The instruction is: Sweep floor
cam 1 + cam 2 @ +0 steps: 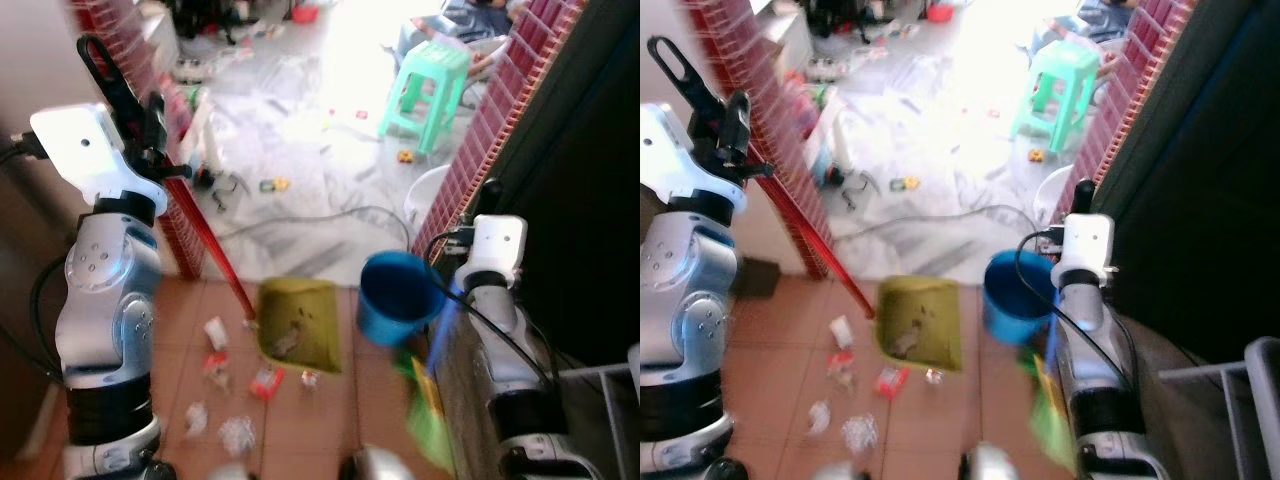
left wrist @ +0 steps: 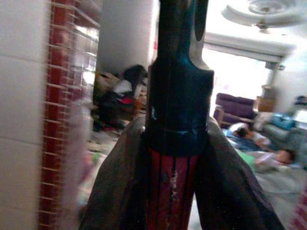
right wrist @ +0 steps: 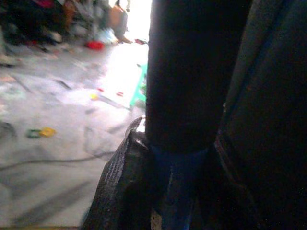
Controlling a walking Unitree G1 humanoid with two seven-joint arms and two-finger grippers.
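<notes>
Lying closest, on the terracotta tile floor (image 1: 330, 420): scraps of crumpled paper and wrappers (image 1: 235, 385), scattered just left of an olive dustpan (image 1: 298, 322), with some debris already sitting on its tray. Resting flat on the tiles with its mouth turned toward the litter, apparently so that the scraps can be pushed straight in. Slanting down from upper left to the dustpan's left edge: its long red handle (image 1: 212, 240), the lower end joining the pan right beside the nearest scraps. Holding that handle high up, the left gripper (image 1: 150, 150), fingers (image 2: 115, 191) clenched on either side of the red shaft just below its black cap, as seen along the wrist. Left arm raised and bent, elbow low, wrist lifted near the brick pillar (image 1: 180, 225). Gripping a dark upright pole with a blue section (image 3: 177, 191), the right gripper (image 3: 182, 163), fingers pressing it from both sides; the broom's long handle, its green bristles showing below the bucket. Right arm reaching forward along the dark wall, beside a blue bucket (image 1: 398, 298) standing just right of the dustpan. Waiting beyond, on the pale floor: more small litter, a loose cable and a green stool (image 1: 430, 90).
</notes>
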